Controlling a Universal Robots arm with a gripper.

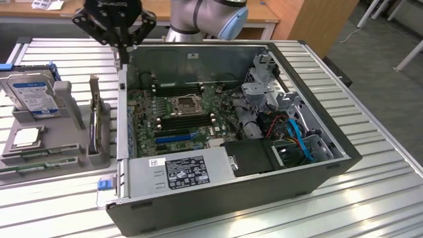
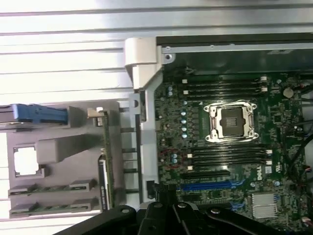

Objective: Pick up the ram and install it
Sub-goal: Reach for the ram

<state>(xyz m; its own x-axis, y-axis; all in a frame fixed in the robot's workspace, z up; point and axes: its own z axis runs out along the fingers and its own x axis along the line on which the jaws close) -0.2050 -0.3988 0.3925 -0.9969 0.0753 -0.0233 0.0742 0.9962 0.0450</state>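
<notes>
Two ram sticks (image 1: 41,154) (image 1: 29,168), long and green, lie flat in the front slots of a grey holder tray (image 1: 66,148) at the exterior view's left. In the wrist view they sit between grey clips (image 2: 49,188). My gripper (image 1: 121,48) hangs high above the open computer case's far left corner, well away from the ram. Its black fingers are shut with nothing between them. In the wrist view the gripper (image 2: 164,198) hovers over the case wall beside the motherboard (image 2: 195,122). Black memory slots (image 1: 187,121) (image 2: 227,156) flank the processor socket (image 1: 185,104).
The grey tray also carries a hard drive (image 1: 33,96), a square silver processor (image 1: 26,136) and an upright dark expansion card (image 1: 99,124). The case (image 1: 264,193) holds a power supply (image 1: 182,171), a drive cage (image 1: 264,84) and blue cables (image 1: 297,139). All rests on a ribbed metal table (image 1: 370,188).
</notes>
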